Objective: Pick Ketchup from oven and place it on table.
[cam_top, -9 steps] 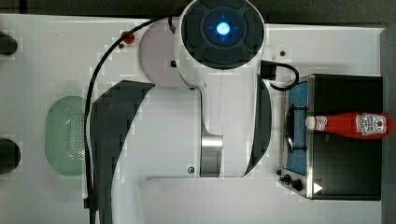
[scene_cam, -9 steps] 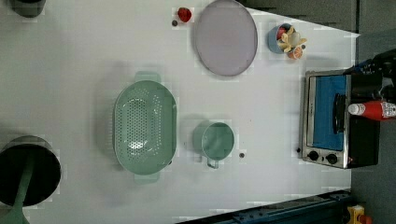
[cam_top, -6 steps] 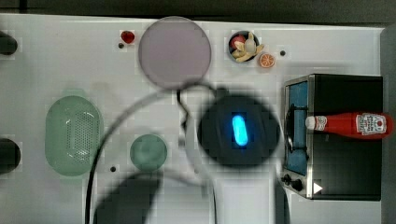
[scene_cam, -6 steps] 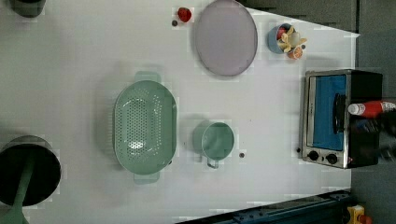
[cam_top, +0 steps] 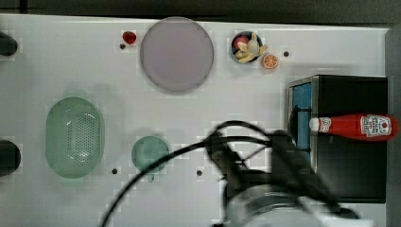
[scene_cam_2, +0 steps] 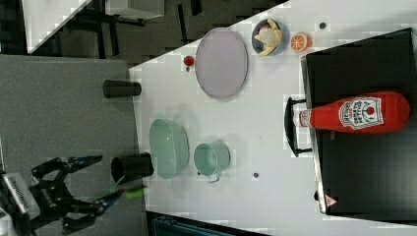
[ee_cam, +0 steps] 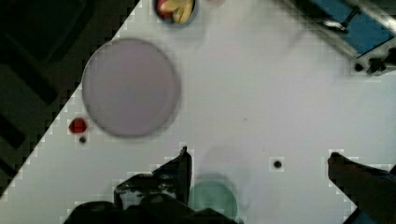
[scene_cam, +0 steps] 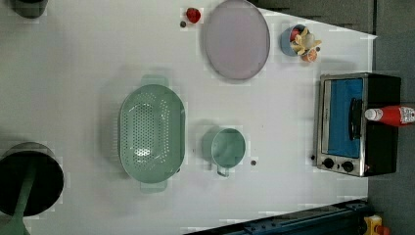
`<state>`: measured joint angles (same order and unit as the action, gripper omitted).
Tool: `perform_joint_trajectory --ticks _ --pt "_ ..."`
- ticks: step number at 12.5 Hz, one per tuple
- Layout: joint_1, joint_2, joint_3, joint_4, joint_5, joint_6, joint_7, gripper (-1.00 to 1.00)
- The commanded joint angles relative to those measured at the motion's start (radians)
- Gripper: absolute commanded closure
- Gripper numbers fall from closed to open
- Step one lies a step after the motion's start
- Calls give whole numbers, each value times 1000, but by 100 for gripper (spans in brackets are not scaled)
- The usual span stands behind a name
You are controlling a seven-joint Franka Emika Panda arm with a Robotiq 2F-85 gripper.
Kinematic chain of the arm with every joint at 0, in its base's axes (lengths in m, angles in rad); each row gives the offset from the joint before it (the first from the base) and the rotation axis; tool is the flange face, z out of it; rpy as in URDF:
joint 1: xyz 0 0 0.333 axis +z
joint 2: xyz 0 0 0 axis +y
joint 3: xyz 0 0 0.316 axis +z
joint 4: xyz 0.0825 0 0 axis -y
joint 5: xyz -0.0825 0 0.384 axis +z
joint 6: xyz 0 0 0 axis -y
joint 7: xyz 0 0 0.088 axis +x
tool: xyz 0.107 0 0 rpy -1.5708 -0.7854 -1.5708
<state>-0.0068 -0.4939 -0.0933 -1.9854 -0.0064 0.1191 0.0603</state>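
While the Ketchup (cam_top: 352, 126) is lying on its side on the roof of the oven (cam_top: 350, 165), not inside it, the gripper (ee_cam: 258, 157) is hanging high over the table (cam_top: 265, 94), well apart from the bottle, with its fingers (ee_cam: 183, 170) standing spread at their widest and carrying nothing. Judging the step: the approach is only beginning and no grasp is under way. The bottle is sitting off to one side of the gripper and lower than it, white cap pointing over the oven's front edge above the door handle, base pointing toward the oven's back. The next move is calling for a crossing toward the oven, a turn of the wrist so the jaws are straddling the slim body across its length, then a descent onto the roof. The bottle is round and may be prone to rolling if one finger is touching first. Edges to be watching: the oven's front frame just past the cap, and the table's rim lying close behind the oven. Open room: off to one side of the gripper a green mug (ee_cam: 214, 198) is standing; beyond it a round plate (ee_cam: 130, 88) is occupying the far side, with a fruit bowl (cam_top: 246, 46) near the oven's far corner. Between the mug and the oven door bare tabletop is offering a wide strip for setting down.
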Motion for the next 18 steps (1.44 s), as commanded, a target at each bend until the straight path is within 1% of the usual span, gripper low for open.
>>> perform_joint_trajectory --ticks 1,6,9,11,15,18 --pt "-44 134 -95 -26 11 68 -46 -100" --pt "-61 260 -268 -19 11 110 -53 -100" --pt "-65 362 -360 8 11 226 -63 -100" --pt "-68 436 -408 33 11 270 -63 -100" --pt "-75 604 -484 121 12 343 -63 -100" --pt "-93 730 -521 194 26 393 -62 -100"
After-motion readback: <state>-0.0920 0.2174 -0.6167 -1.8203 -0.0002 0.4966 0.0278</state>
